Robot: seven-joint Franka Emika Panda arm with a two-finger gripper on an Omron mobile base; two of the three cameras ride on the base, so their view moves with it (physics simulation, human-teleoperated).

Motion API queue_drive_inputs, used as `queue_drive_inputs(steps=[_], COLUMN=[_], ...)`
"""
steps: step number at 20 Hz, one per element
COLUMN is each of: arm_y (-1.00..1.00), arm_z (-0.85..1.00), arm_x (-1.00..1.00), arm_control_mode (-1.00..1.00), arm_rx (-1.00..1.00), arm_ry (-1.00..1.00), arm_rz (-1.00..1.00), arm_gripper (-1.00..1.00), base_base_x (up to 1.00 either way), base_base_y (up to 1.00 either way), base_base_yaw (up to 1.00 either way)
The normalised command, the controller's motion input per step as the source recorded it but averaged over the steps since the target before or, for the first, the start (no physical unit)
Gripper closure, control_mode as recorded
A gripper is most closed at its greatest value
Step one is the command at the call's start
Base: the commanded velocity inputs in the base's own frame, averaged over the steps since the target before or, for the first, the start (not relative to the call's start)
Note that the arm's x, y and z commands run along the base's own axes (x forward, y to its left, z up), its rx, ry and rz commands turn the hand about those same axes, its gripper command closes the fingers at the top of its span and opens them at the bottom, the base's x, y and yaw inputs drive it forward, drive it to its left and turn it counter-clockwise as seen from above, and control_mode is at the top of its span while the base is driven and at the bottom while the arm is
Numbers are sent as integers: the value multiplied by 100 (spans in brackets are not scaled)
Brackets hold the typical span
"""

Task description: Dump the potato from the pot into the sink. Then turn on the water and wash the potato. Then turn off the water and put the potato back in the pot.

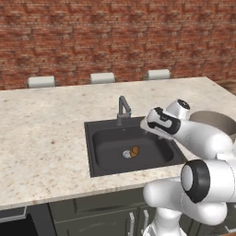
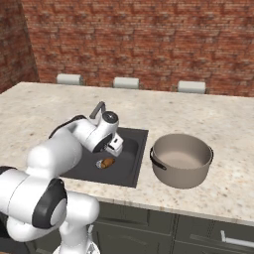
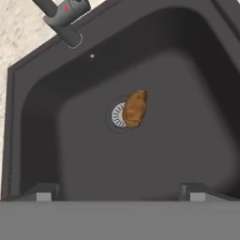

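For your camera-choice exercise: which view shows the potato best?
The hand view: it looks straight down on the potato, large, lying partly over the drain. Both base views show it small in the sink, beside the arm.

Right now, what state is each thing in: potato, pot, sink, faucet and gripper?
Small orange-brown potato: lying in the basin, partly over the round silver drain.
Wide grey metal pot: upright on the counter beside the sink, empty.
Square matte-black sink: no water visible.
Dark grey angular faucet: no stream visible.
Gripper: open above the basin, holding nothing.
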Motion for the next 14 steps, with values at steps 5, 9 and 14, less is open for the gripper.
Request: queue_drive_inputs(steps=[5, 9, 14], arm_y=[22, 20, 2], arm_z=[-36, -34, -36], arm_x=[10, 7, 0], arm_control_mode=[-100, -100, -100], arm_rx=[-4, -9, -9], arm_ry=[0, 0, 0], arm_rz=[4, 1, 0], arm_gripper=[-100, -100, -100], base_base_x=[0, 0, 0], base_base_y=[0, 0, 0], base_base_yaw=[0, 0, 0])
